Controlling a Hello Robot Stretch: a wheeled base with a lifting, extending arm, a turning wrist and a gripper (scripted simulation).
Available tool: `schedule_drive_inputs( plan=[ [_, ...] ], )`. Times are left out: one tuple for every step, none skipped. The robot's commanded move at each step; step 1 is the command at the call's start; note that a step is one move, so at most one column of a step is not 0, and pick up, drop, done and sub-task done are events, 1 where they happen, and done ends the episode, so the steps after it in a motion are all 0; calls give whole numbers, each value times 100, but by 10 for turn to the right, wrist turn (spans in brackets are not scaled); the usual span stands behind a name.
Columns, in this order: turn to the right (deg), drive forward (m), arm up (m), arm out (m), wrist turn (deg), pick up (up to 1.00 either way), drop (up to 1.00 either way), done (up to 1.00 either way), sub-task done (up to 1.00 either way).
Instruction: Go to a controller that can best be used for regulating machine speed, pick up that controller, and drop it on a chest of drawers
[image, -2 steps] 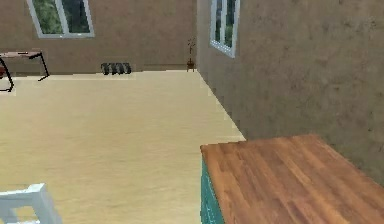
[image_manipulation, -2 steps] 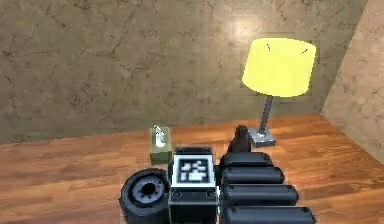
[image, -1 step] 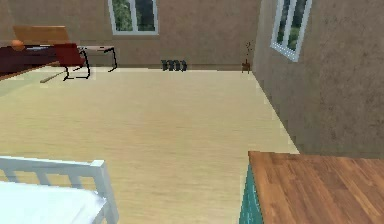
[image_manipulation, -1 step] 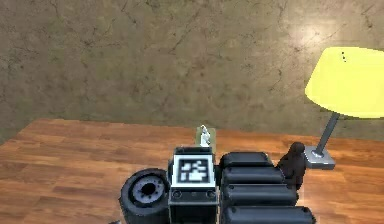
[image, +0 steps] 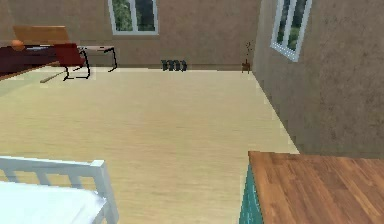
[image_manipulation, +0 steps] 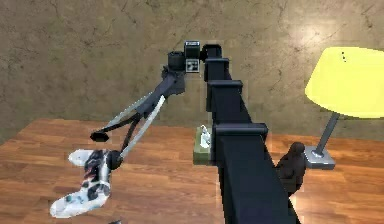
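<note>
In the arm side view my arm (image_manipulation: 235, 120) reaches out over a brown wooden top (image_manipulation: 40, 150). The gripper (image_manipulation: 105, 148) slants down to the left from its dark body. A white and grey lumpy thing (image_manipulation: 88, 188) sits at the fingertips, seen against the wood. Its shape is that of a sock, and I cannot tell whether the gripper holds it. In the forward view the same wooden top on a teal cabinet (image: 318, 185), likely the chest of drawers, fills the lower right corner.
On the wooden top stand a small green and white box (image_manipulation: 203, 145), a dark figurine (image_manipulation: 292, 168) and a yellow-shaded lamp (image_manipulation: 345, 80). A white bed frame (image: 55, 172) is at lower left. A dark red table (image: 30, 58) stands far left beyond open floor.
</note>
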Motion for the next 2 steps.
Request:
schedule_drive_inputs(
  plan=[
    [0, 0, 0, 0, 450, 0, 0, 0, 0],
    [0, 0, 0, 0, 450, 0, 0, 0, 0]
  ],
)
